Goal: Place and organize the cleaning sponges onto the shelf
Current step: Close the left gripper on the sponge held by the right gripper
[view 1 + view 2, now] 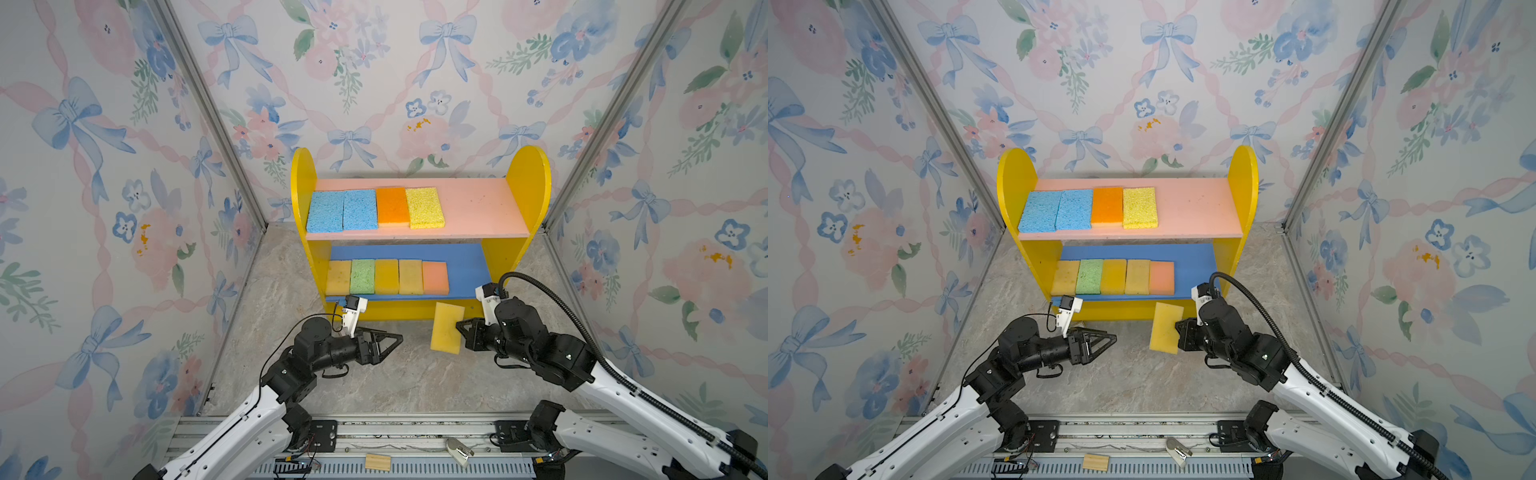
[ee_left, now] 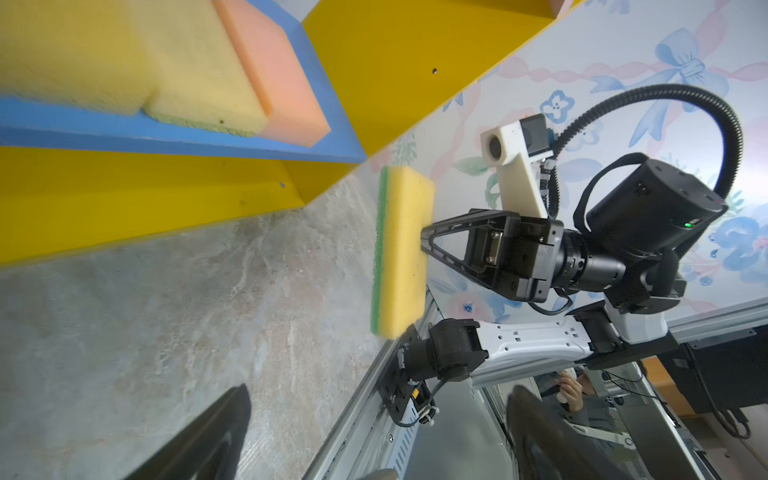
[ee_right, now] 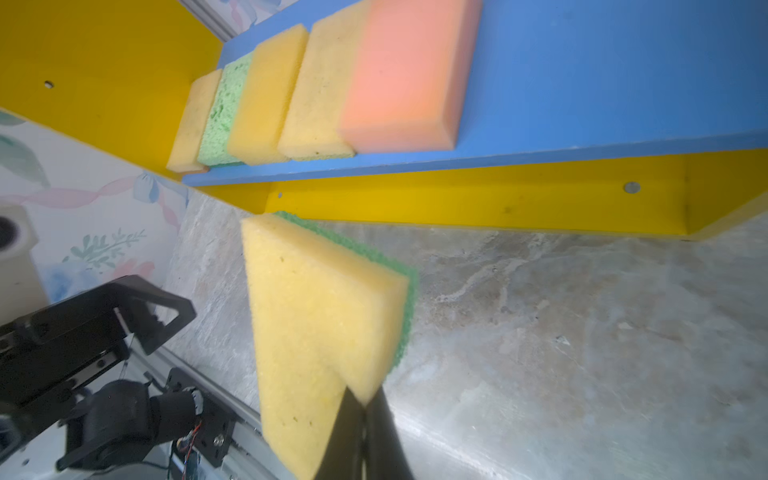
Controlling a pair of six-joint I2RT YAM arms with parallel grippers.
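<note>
Right wrist view: right gripper (image 3: pixel 365 405) fingers clamp one edge of the yellow, green-backed sponge (image 3: pixel 320 316). In both top views it sits at 5 o'clock from the shelf (image 1: pixel 528 183) centre, near the base. At 9 o'clock of that sponge, left gripper (image 1: pixel 397 338) fingers stand wide, empty. Upper row (image 1: pixel 392 206): four sponges; lower row (image 1: pixel 386 276): five.

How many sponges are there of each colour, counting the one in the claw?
Blue rectangular foam sponges: 2
Orange rectangular foam sponge: 1
Green rectangular foam sponge: 1
Peach rectangular foam sponge: 1
Yellow or mustard rectangular foam sponges: 5, one in the right claw
Total: 10
</note>
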